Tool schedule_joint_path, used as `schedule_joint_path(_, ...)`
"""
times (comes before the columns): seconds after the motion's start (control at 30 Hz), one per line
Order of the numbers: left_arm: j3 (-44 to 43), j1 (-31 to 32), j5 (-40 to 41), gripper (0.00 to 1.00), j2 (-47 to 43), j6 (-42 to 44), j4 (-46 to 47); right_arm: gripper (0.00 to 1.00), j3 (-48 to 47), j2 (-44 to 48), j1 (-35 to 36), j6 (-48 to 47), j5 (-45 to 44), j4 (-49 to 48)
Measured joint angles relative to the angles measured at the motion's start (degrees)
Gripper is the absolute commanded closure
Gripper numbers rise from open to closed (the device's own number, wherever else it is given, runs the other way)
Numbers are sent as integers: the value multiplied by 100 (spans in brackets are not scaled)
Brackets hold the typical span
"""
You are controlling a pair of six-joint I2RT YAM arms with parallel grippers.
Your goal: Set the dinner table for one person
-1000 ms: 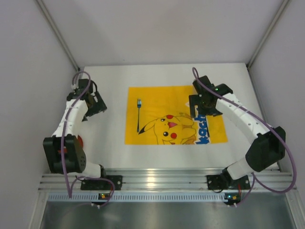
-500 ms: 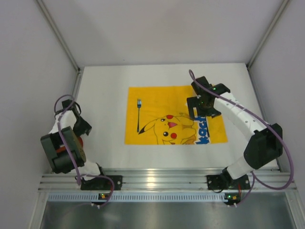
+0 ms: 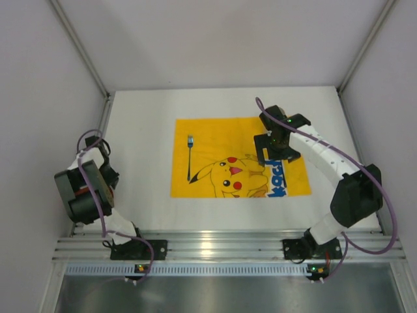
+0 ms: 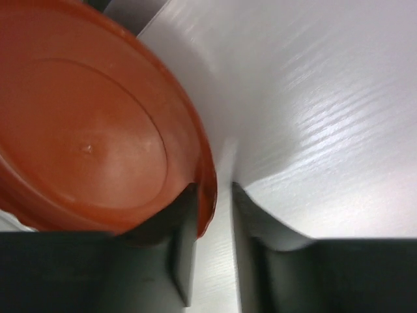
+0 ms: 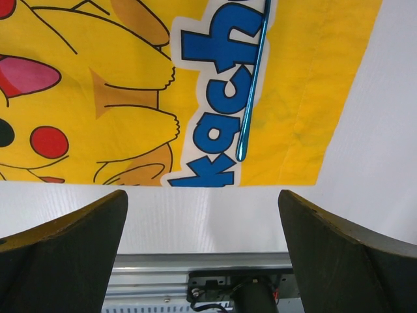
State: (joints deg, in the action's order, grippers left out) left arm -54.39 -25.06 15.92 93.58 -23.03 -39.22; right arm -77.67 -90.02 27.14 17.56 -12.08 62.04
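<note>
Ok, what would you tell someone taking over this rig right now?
Left gripper: fingers straddle the red plate rim above the dinner table; firm grip unclear.
Right gripper: open, empty, above the blue-handled utensil.
Done: fork lies on the left of the yellow mat, utensil on its right.
To do: probably bring the plate to the mat's centre.

top: high at near edge, looked down on matte white bench (image 3: 143,130) | left wrist: close on round red-orange plate (image 4: 85,130) | right wrist: low over yellow Pikachu-print cloth mat (image 5: 326,78), shared with top
</note>
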Motion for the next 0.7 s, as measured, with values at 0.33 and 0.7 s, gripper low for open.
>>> schedule_joint_path(0.33,-363,2,-57,100,310,105,-48,0,0,-4,0,4,-26,24)
schedule_joint_path(0.7,-2726,1882,-175,100,503,-111,-520,0,-79,-4,-2,142,-76,133)
